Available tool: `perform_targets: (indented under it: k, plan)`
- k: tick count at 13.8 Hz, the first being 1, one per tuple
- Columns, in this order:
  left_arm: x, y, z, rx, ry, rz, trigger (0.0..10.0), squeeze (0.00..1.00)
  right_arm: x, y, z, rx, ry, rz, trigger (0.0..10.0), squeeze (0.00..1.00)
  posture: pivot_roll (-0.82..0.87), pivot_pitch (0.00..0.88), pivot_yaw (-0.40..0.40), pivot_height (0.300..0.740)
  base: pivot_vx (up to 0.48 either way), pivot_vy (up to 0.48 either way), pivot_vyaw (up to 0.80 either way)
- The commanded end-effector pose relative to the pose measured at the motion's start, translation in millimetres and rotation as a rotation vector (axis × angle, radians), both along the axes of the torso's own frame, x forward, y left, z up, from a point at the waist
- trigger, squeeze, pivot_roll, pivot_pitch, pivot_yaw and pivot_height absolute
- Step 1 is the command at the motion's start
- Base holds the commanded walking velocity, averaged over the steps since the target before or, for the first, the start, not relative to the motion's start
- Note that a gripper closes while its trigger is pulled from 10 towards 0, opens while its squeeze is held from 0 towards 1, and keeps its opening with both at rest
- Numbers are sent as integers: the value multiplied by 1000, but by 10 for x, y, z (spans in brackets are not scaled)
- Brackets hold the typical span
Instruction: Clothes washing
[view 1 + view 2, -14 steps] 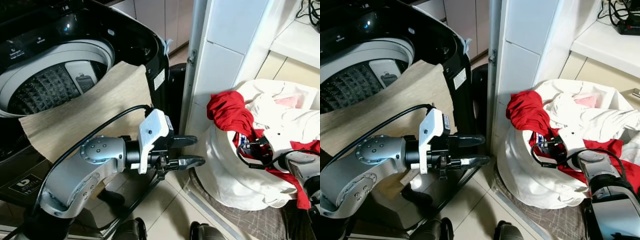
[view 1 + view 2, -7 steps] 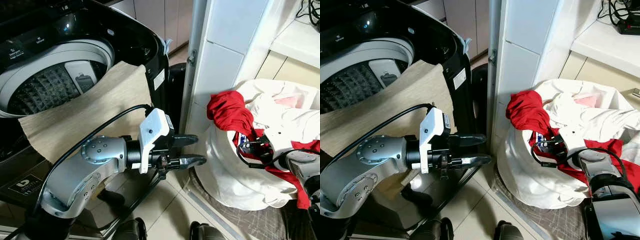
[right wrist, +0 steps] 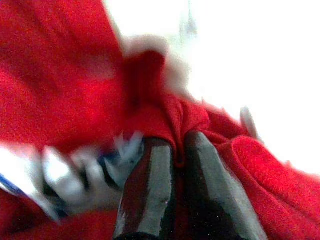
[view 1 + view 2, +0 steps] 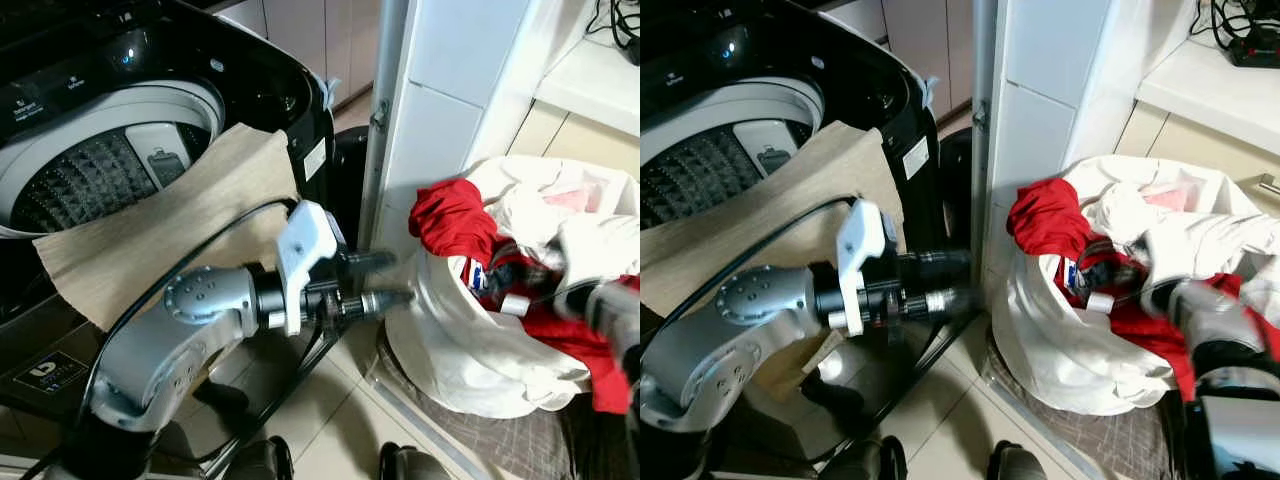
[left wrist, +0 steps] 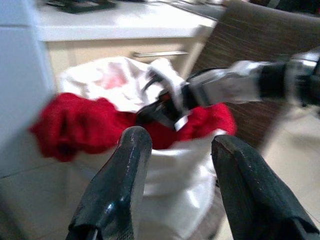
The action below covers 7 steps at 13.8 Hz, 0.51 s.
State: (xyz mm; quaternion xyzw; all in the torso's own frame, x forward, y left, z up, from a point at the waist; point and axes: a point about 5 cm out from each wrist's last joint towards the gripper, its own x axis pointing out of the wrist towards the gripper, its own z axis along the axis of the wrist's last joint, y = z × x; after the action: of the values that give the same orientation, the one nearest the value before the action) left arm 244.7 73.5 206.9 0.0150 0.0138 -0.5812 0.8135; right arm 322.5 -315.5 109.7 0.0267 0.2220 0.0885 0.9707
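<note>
Two grippers in frame. Right gripper (image 3: 172, 165) is down inside the white laundry bag (image 4: 470, 345), fingers pressed nearly together with a fold of the red garment (image 3: 65, 65) pinched between them. Wrist view is blurred, but the red cloth clearly bunches up at the fingertips. Something with a blue and white pattern sits beside the fingers, too smeared to identify. From the head views, the right arm enters the bag from the robot's right and is motion-blurred. The red garment (image 4: 452, 215) spills over the bag's near rim, white clothes (image 4: 590, 240) piled behind it.

Left gripper (image 4: 385, 280) is held out level between the washing machine (image 4: 150, 130) and the bag, fingers (image 5: 125, 185) spread, nothing between them, pointing at the bag. Washer is top-loading, lid up, drum (image 4: 85, 180) visible. A beige cloth (image 4: 170, 225) is draped over its front edge. Bag stands on a dark patterned mat, just beside the white wall corner (image 4: 440, 110).
</note>
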Motion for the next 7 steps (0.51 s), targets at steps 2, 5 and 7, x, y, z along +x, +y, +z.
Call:
perform_targets:
  k: [2,5,7]
  plan:
    - [111,35,144,-59,-57,88,10000,0,55,0,526,147,-213,58,0,0,-37,78,46,740,0,0,0]
    - [293,-4,451,-131,-210,189,10000,0,-118,200,1348,337,-496,247,0,0,-52,74,33,740,0,0,0]
    - [342,-62,572,-165,-233,196,10000,0,-179,356,1627,402,-583,336,0,0,-55,71,29,740,0,0,0]
